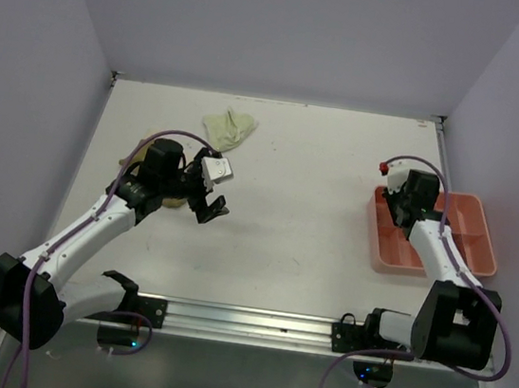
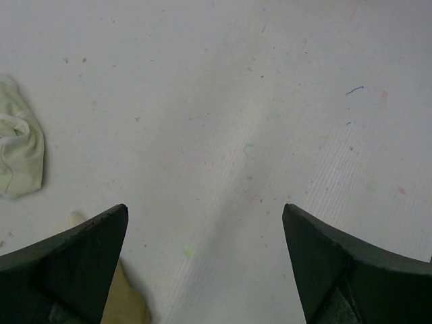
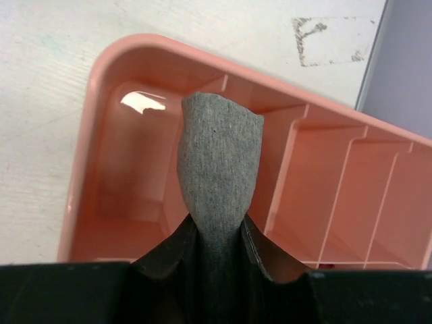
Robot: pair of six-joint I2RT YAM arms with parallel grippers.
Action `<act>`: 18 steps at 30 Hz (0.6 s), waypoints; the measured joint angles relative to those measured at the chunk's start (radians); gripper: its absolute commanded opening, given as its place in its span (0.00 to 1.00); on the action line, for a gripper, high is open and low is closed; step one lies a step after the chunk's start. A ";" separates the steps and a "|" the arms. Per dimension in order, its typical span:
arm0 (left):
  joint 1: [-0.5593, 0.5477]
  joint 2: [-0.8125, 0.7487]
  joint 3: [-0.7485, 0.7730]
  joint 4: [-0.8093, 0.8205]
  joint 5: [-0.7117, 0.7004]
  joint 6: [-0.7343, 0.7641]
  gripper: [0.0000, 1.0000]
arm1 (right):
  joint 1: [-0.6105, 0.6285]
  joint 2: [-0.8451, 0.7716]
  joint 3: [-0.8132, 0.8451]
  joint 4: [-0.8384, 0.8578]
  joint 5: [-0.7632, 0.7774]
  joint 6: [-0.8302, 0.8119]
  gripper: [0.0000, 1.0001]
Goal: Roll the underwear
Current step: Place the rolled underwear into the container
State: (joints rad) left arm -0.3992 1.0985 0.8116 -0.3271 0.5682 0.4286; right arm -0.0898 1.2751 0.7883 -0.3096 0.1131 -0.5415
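Note:
My right gripper [image 3: 219,226] is shut on the rolled grey underwear [image 3: 219,162] and holds it above the left end of the salmon-pink tray [image 3: 88,135]; in the top view this gripper [image 1: 400,205] hangs over the tray [image 1: 482,247]. My left gripper [image 2: 204,216] is open and empty above bare table; in the top view it [image 1: 212,209] is left of centre. A pale yellow-green garment [image 1: 229,127] lies crumpled at the back, also in the left wrist view [image 2: 19,152]. An olive-tan garment [image 2: 125,304] lies under my left arm. The cream and dark red garments are not clearly in view.
The tray has several narrow compartments divided by thin walls [image 3: 347,182]. Walls enclose the table on the left, back and right. A metal rail [image 1: 243,318] runs along the near edge between the arm bases.

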 measured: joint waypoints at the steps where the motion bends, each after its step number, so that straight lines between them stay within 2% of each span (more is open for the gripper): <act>1: 0.000 0.000 0.000 0.000 0.000 0.000 1.00 | 0.011 0.007 -0.006 0.013 0.000 0.006 0.00; 7: 0.000 0.000 -0.006 0.004 0.000 0.000 1.00 | 0.050 0.037 -0.015 0.068 -0.012 0.058 0.00; 18: 0.000 0.002 -0.006 0.004 0.000 0.000 1.00 | 0.044 0.123 -0.001 0.169 -0.057 0.117 0.00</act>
State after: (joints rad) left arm -0.3992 1.1004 0.8055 -0.3229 0.5682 0.4282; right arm -0.0460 1.3983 0.7876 -0.1410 0.0563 -0.4248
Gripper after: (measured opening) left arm 0.997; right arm 0.255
